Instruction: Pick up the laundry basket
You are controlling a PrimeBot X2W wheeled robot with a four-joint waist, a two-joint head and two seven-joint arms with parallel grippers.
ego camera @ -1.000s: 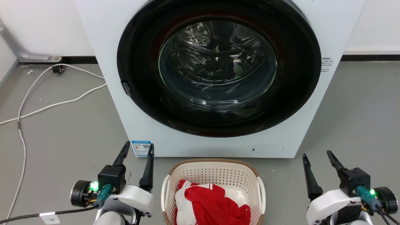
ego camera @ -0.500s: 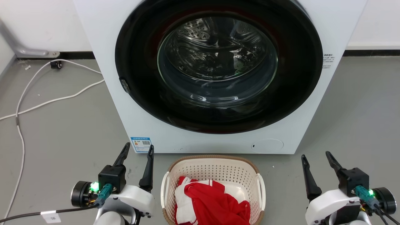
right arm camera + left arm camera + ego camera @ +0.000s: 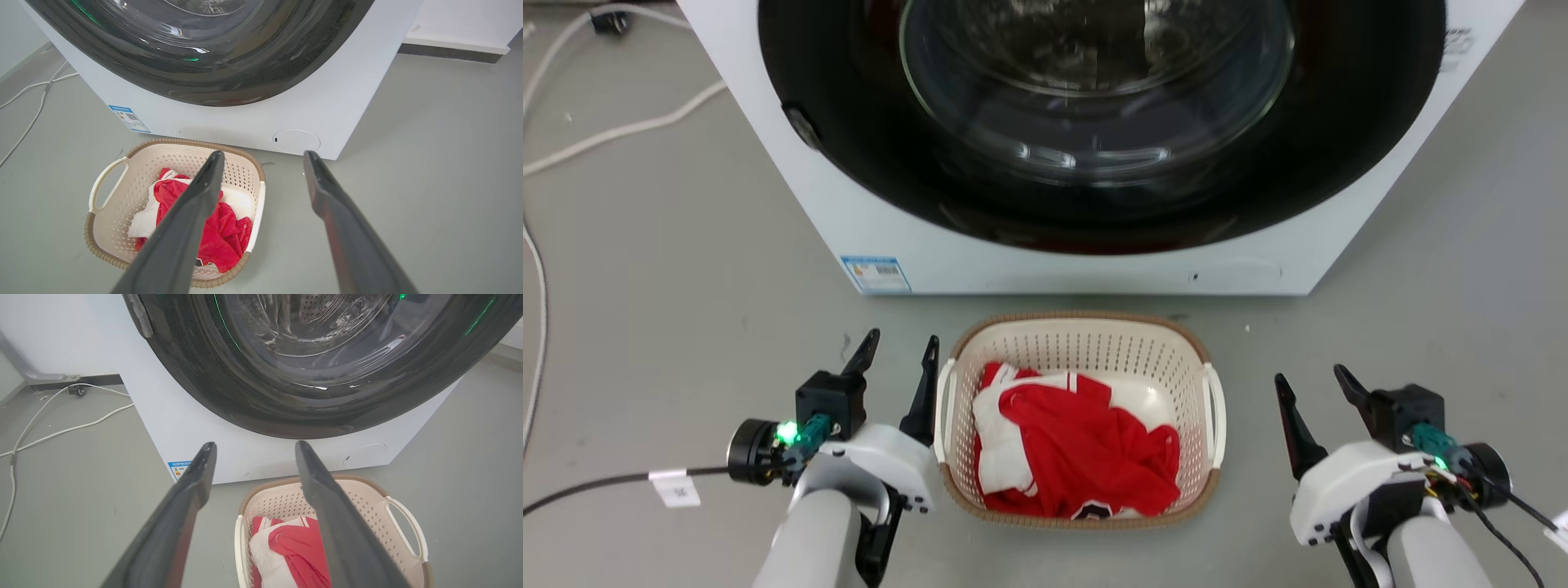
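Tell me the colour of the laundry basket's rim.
The laundry basket has a brown, woven-look rim above cream perforated walls; the right wrist view shows it best.

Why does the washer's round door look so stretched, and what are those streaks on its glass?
Head view: even light, washing machine slightly smeared. Left wrist view: wide-angle lens stretches the door; green glints on its glass; near jaws soft-edged. Right wrist view: same stretching, white glare streaks.

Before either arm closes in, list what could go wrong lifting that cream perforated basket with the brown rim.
1. The left gripper sits close beside a thin white handle of the cream perforated laundry basket, while the right gripper stands farther off: an uneven grasp could tilt it and spill the red-and-white garment.
2. The basket stands close before the white washing machine; a forward swing could strike it.
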